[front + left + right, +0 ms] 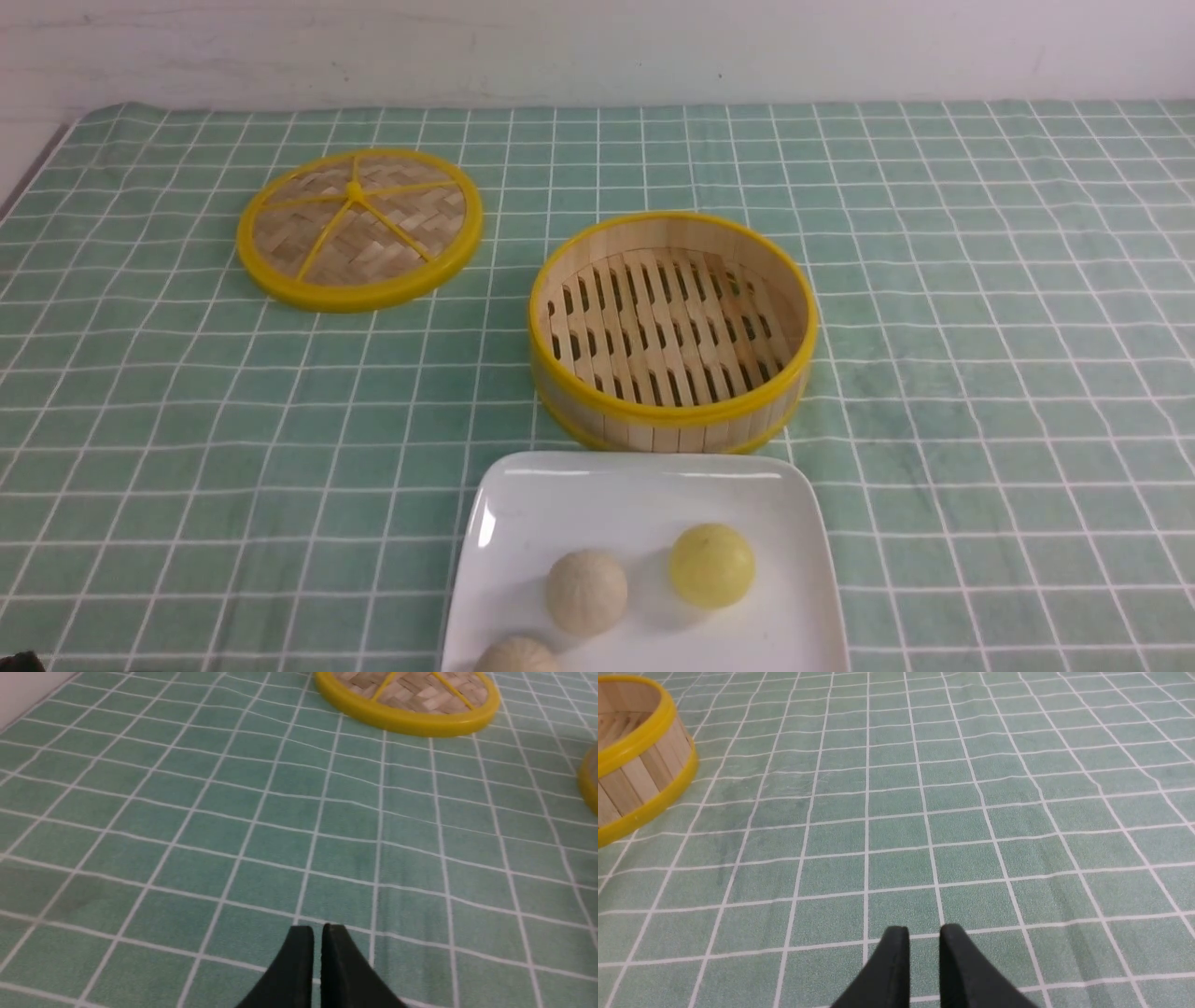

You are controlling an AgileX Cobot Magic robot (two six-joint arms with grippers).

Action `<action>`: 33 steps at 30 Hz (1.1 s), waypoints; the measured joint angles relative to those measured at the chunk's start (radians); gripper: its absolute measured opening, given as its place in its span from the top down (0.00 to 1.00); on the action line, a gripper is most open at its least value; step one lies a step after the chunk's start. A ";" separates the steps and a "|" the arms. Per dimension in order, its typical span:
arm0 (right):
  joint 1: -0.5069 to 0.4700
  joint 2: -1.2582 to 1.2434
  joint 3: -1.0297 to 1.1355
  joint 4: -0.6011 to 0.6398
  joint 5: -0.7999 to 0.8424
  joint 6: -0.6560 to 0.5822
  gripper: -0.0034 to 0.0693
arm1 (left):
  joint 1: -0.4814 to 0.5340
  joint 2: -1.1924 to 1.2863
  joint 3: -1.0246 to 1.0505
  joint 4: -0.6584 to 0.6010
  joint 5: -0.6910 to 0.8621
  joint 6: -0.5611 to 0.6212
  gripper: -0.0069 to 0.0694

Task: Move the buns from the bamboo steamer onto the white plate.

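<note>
Left gripper (317, 928) hangs over bare green checked cloth (980, 280) on the counter, its two black fingers (299, 961) parted by only a thin slit, nothing between them and nothing touched. Right gripper (923, 929) is the same story over its own stretch of cloth, with a slightly wider gap between the fingers (962, 966), narrowly open and empty.

Now the task's things, with the bamboo steamer (672, 322) as our marker. It sits mid-cloth, pale slat walls, yellow rims, slatted floor showing bare. Just in front of it, toward the robot, lies the white plate (560, 504), glossy and square with rounded corners, its near edge cut off by the frame.

All three buns are on that plate: the pale yellow bun (711, 565) on the side nearest the steamer, an off-white pleated bun (586, 591) beside it, and a second off-white bun (516, 656) half cut off at the frame's edge.

The woven lid (359, 227) lies flat, off to the steamer's left and farther back.
</note>
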 joint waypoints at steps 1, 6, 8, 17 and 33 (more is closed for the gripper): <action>0.000 0.000 0.000 0.000 0.000 0.000 0.78 | 0.005 -0.009 0.009 0.011 0.000 0.000 0.84; -0.001 0.000 0.000 0.000 0.000 0.000 0.78 | 0.005 -0.016 0.013 0.021 0.002 0.000 0.83; -0.001 0.000 0.000 0.000 0.000 0.000 0.78 | 0.005 -0.016 0.013 0.021 0.002 0.000 0.83; -0.001 0.000 0.000 0.000 0.000 0.000 0.77 | 0.005 -0.016 0.013 0.021 0.002 0.001 0.82; -0.001 0.000 0.000 0.000 0.000 0.000 0.74 | 0.005 -0.016 0.013 0.021 0.002 0.003 0.79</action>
